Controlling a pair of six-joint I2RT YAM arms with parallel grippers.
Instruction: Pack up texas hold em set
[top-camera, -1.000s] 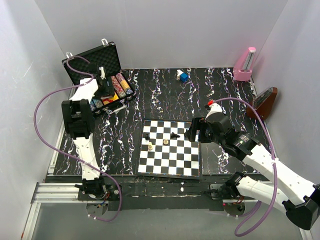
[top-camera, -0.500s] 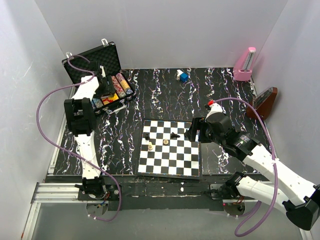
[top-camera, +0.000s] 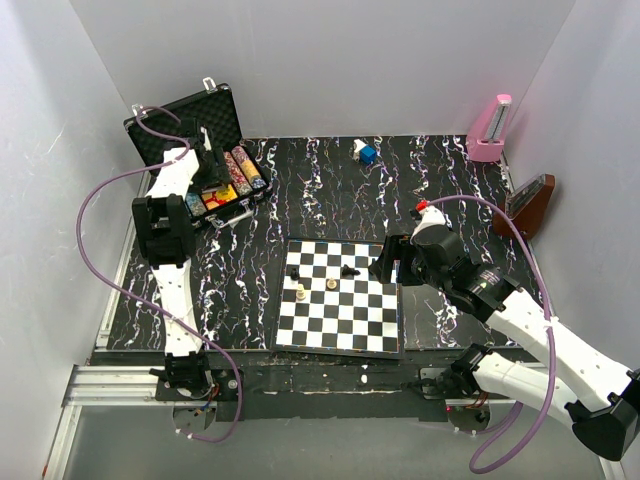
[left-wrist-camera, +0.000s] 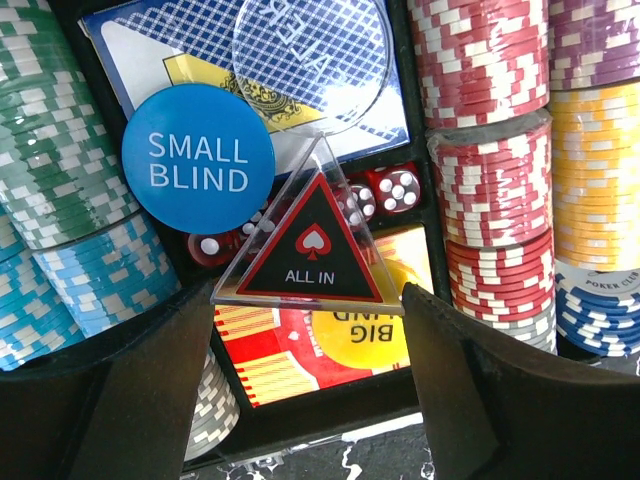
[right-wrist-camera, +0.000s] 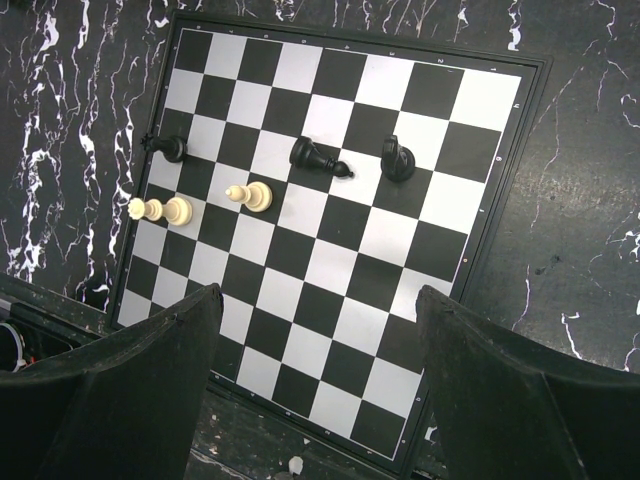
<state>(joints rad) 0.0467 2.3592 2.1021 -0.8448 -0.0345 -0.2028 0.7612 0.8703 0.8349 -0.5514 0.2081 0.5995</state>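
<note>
Black case (top-camera: 250, 198) w/ silver edges sits at the far left corner of the table (top-camera: 300, 190), lid (top-camera: 225, 118) up. Inside are rows of chips (left-wrist-camera: 490, 190), a card box (left-wrist-camera: 262, 352), red dice (left-wrist-camera: 397, 187), a blue disc (left-wrist-camera: 198, 158), a yellow disc (left-wrist-camera: 362, 338), a clear disc (left-wrist-camera: 310, 50) and a see-through triangle (left-wrist-camera: 312, 255) that leans on the dice. L gripper (top-camera: 208, 163) hangs just over the middle slot, fingers (left-wrist-camera: 150, 400) wide apart. One finger is on each side of the triangle and touching it, so it holds the triangle. R gripper (right-wrist-camera: 315, 330) is well apart from the case, over the chessboard (right-wrist-camera: 330, 200) by the table's near edge, also wide open but w/ nothing in it. I think the packing is mostly done: the bits look to be in the case. Left to do, prob: shut the lid and snap the latches (top-camera: 210, 83). A small blue thing (top-camera: 366, 153) lies by the far edge; can't tell if it belongs to the set.
</note>
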